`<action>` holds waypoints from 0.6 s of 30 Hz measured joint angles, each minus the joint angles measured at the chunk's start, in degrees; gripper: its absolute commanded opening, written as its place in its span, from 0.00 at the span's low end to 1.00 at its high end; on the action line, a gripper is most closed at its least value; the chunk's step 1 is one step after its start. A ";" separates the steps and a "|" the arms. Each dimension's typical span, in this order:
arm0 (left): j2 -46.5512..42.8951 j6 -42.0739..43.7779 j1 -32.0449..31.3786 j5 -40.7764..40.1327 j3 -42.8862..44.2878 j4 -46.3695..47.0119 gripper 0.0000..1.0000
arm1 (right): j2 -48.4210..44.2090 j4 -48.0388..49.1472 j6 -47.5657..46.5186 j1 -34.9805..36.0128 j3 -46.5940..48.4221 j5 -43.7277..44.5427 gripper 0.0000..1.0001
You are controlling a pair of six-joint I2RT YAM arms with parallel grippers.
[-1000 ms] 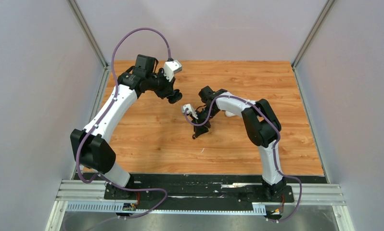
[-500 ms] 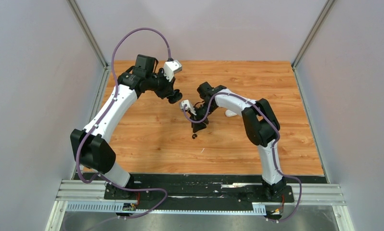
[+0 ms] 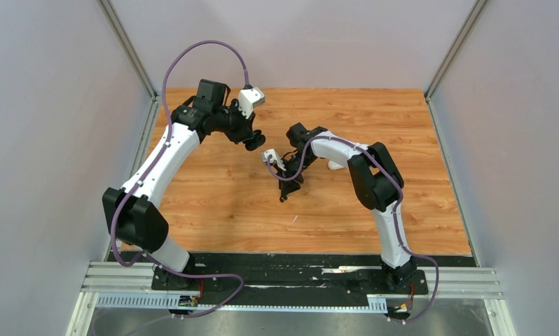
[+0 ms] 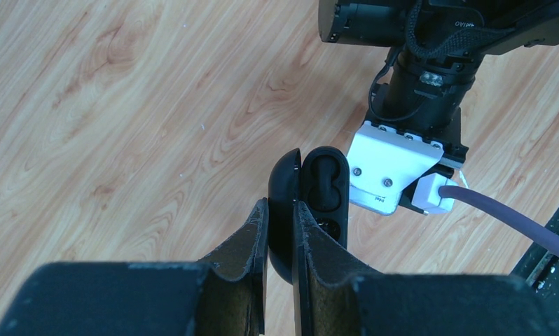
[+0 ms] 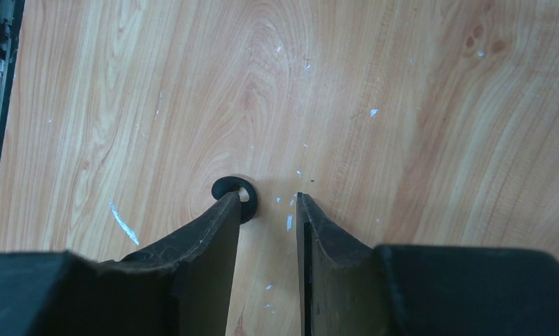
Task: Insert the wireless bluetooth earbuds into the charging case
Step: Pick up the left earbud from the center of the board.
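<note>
My left gripper (image 4: pixel 280 204) is shut on the lid of a black charging case (image 4: pixel 323 183), which hangs open in the air with its dark cavities showing. In the top view this gripper (image 3: pixel 253 142) is raised over the table, a little left of its middle. My right gripper (image 5: pixel 268 197) points down at the wood, open, with nothing between its fingers. A black earbud (image 5: pixel 226 183) lies on the table at the tip of its left finger, outside the gap. From above, that earbud (image 3: pixel 283 199) shows just below the right gripper (image 3: pixel 286 187). No other earbuds are in view.
A white rounded object (image 3: pixel 333 165) lies behind the right forearm, partly hidden. A tiny white speck (image 3: pixel 294 219) sits on the wooden table (image 3: pixel 214 210) nearer the front. The right arm's camera housing (image 4: pixel 396 171) hangs close beside the held case.
The right wrist has shifted slightly left and toward the left gripper. The black earbud now shows at the right fingertips. The left arm has not moved.
</note>
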 measured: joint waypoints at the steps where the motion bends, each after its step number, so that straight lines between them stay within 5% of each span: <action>1: 0.00 -0.02 0.00 0.00 0.00 0.00 0.00 | -0.04 0.04 -0.20 0.02 -0.20 -0.13 0.34; 18: 0.02 -0.22 0.00 0.39 0.00 0.22 0.00 | -0.55 -1.44 -2.19 0.70 -1.46 -0.90 0.24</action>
